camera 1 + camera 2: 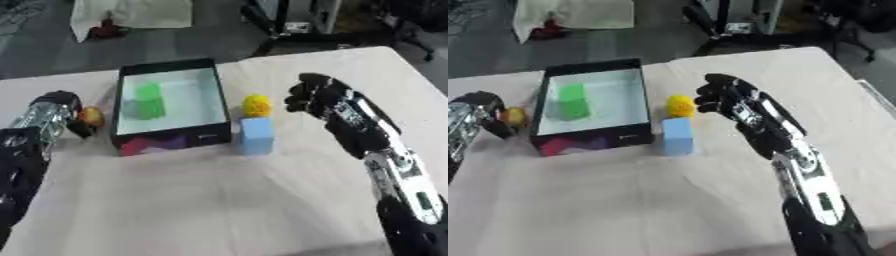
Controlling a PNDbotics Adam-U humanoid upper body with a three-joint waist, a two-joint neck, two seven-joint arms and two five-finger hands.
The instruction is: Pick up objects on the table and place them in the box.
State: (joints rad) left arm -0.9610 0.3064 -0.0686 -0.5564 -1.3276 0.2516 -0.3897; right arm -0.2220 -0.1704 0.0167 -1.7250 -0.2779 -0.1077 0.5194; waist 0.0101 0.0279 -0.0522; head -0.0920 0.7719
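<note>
Box: I see the black-walled box (168, 141) with its pale floor sitting on the table (219, 200), a little left of centre, open to the top.
Inside the box: a green block (150, 101) stands on the floor toward the left wall.
Blue block: a light blue block (256, 135) stands on the table just outside the box's front right corner.
Yellow object: a small rounded yellow thing (256, 105) lies just behind the blue block, near the box's right wall — I cannot tell whether the two touch.
Right hand: my right hand (311, 96) hangs just to the right of the yellow object, fingers mostly open, with nothing in them.
Left hand: my left hand (58, 107) is at the left edge, beside the box's left wall.
Orange object: a small orange-red rounded thing (91, 117) sits against the left hand's fingers — whether they close round it I cannot tell.
</note>
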